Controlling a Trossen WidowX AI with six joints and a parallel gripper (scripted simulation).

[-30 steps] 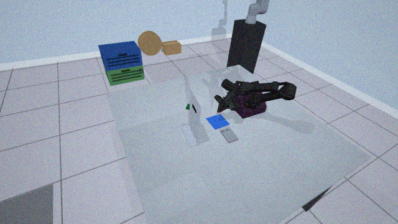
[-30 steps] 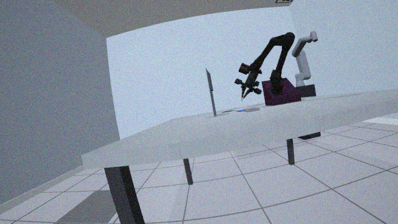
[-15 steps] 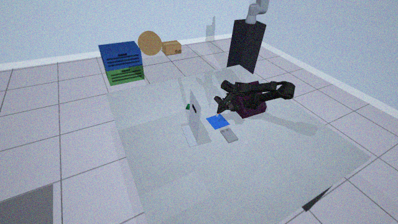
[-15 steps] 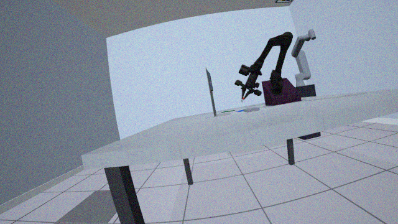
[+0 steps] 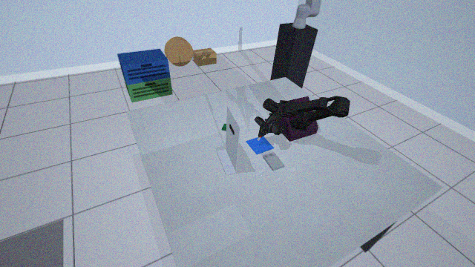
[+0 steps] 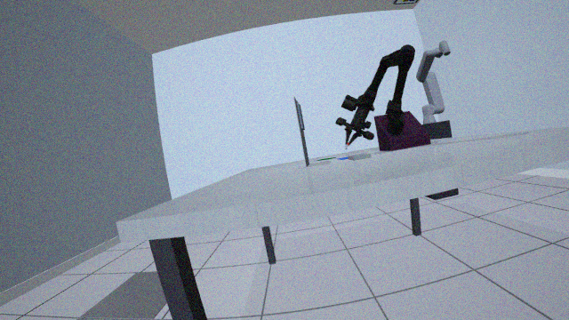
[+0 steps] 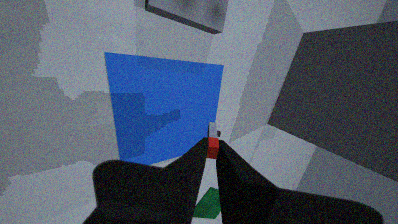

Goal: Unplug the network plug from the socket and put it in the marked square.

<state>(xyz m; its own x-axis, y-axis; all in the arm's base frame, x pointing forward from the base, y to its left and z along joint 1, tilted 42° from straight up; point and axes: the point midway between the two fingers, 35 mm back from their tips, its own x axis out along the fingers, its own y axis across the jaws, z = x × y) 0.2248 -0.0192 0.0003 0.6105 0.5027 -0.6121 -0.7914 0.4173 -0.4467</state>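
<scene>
My gripper [image 5: 260, 136] [image 6: 348, 142] [image 7: 212, 143] is shut on the small plug [image 5: 259, 139] [image 6: 346, 147] [image 7: 213, 148], which shows a red part between the fingertips and a pale grey end beyond them. The plug is out of the socket and hangs a little above the table, tip downward. The blue marked square [image 5: 260, 147] [image 6: 342, 158] [image 7: 165, 80] lies beneath, with the arm's shadow on it in the wrist view. The upright panel [image 5: 231, 148] [image 6: 305, 148] [image 7: 345, 90] stands apart from the gripper. Its dark socket [image 5: 231, 129] shows in the top view. The tab cannot be made out clearly.
A flat grey block [image 5: 273, 162] [image 6: 360, 156] [image 7: 195, 12] lies near the square. A green patch [image 5: 224, 127] [image 6: 326, 158] [image 7: 209, 204] lies on the table. The arm stands on a dark purple base block [image 5: 302, 131] [image 6: 402, 135].
</scene>
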